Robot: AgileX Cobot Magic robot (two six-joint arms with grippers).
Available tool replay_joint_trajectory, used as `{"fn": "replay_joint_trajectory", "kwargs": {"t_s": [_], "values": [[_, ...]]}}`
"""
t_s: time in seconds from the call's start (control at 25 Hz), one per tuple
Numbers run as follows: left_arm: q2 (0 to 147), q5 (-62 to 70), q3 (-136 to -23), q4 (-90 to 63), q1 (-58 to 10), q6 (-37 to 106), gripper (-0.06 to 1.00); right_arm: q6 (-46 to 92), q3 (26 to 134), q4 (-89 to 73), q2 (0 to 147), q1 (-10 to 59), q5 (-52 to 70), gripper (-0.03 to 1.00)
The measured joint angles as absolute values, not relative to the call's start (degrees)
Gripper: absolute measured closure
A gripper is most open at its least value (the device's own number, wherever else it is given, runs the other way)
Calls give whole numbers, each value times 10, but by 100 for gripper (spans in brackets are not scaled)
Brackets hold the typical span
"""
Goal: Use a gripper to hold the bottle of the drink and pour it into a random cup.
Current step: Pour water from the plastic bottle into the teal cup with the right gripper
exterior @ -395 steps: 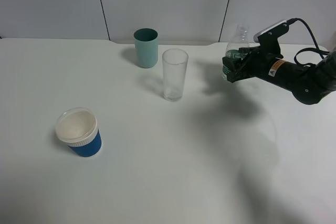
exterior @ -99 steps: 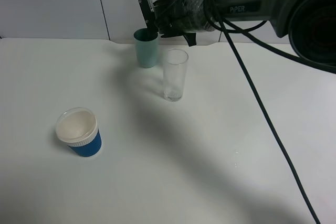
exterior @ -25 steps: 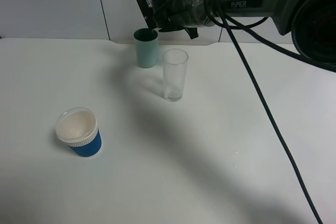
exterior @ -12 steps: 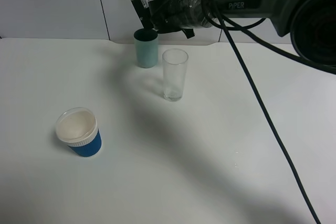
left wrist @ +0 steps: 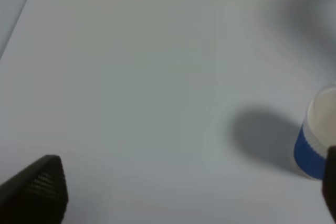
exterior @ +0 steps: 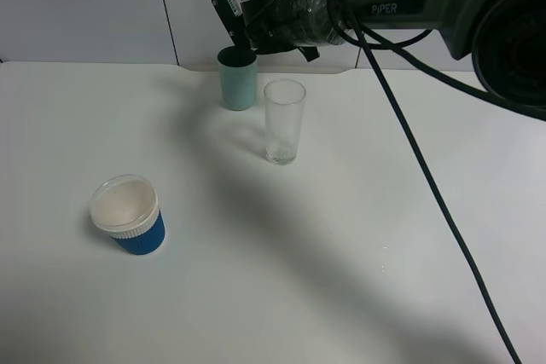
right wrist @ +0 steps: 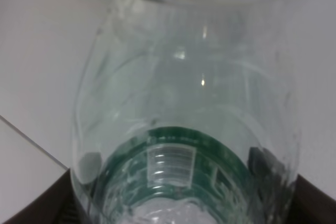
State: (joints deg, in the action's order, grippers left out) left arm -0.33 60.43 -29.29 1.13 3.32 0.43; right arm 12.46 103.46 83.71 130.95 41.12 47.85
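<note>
Clear plastic bottle [right wrist: 189,103] is pinched between the jaws of the right gripper [exterior: 256,33], just over the teal cup [exterior: 238,83]. Its long axis seems tipped, neck down toward this cup. The tall glass [exterior: 284,121] stands near, toward the front.

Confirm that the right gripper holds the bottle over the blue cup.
Not the blue cup. The exterior high view shows the right gripper, shut on the bottle, over the teal cup at the back. The blue cup stands apart, front left.
</note>
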Motion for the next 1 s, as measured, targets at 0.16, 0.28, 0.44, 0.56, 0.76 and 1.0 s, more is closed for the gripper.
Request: {"fn": "replay_joint_trajectory", "kwargs": {"t_s": [0.16,0.28,0.44,0.56,0.76,1.0], "values": [[-3,604,-293,11,33,4,-4,150,1035,837,1310,411,478,41],[-3,604,-293,11,33,4,-4,163,1035,837,1310,411,478,41],[-3,604,-293,11,33,4,-4,167,1035,837,1310,411,478,41],[-3,604,-293,11,33,4,-4,171,1035,837,1310,411,478,41],[-3,604,-293,11,33,4,-4,171,1035,837,1310,411,482,41],[-3,604,-293,11,33,4,-4,185,1035,843,1310,411,488,41]]}}
